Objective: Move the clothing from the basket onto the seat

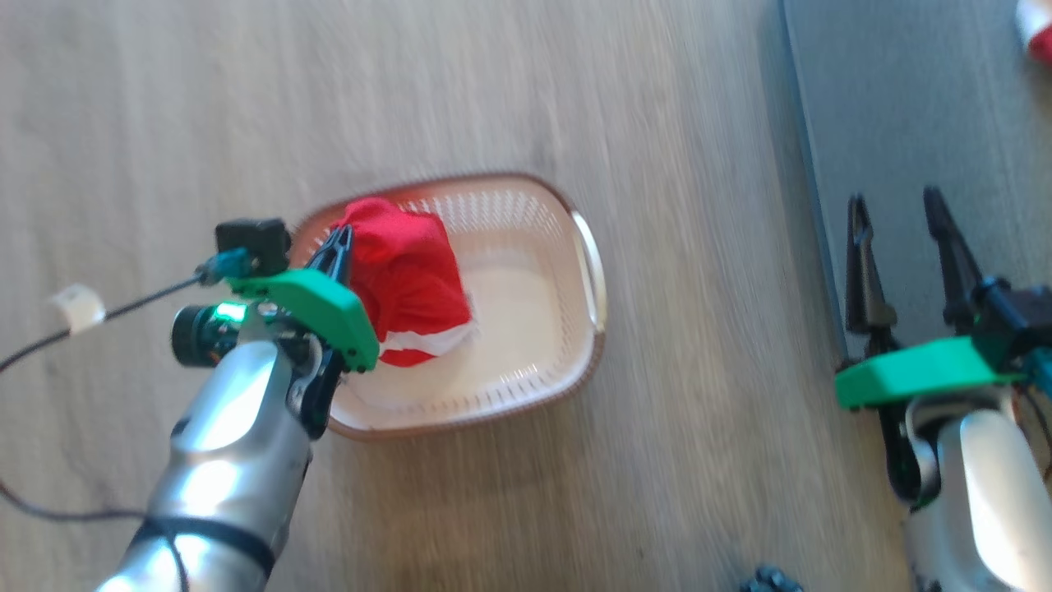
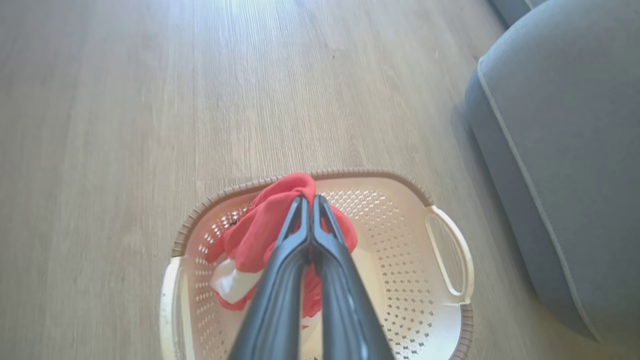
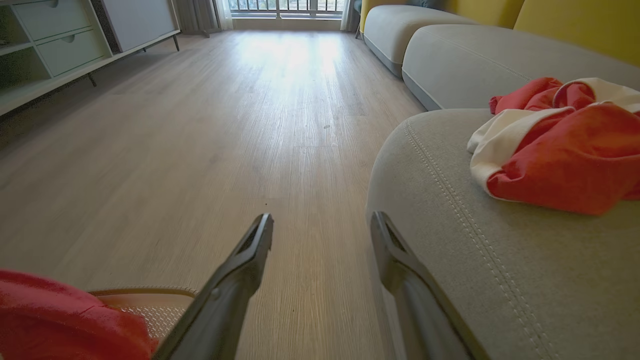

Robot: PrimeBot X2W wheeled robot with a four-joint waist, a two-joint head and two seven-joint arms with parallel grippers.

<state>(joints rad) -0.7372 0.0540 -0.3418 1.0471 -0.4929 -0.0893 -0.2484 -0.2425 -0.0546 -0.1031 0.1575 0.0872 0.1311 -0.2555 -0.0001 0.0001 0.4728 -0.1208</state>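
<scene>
Left jaws are pressed tight together, the dark fingers (image 2: 282, 280) pinching a fold of the clothing (image 1: 407, 271) right at their tips. The red fabric bunches around and below those jaws, with a white band along its lower edge, and it hangs inside the basket (image 1: 590, 275). Whether it clears the basket's bottom, I can't tell. The basket sits directly under the left jaws on the wooden floor (image 1: 493, 82): cream perforated walls, brown rim, one handle off to the jaws' right.

Over to the right jaws: spread wide apart, nothing between them, the fingers (image 3: 240, 270) poised at the rounded corner of the seat (image 3: 500, 280), along its pale stitching. Ahead and to the right of those jaws, up on the seat, a second red-and-white garment (image 3: 565, 160) lies crumpled, well apart from the fingertips. Farther ahead come more grey cushions (image 3: 460, 65) backed by yellow cushions (image 3: 575, 20). Across the floor, to the jaws' left, stands a pale cabinet (image 3: 55, 45) with drawers.
</scene>
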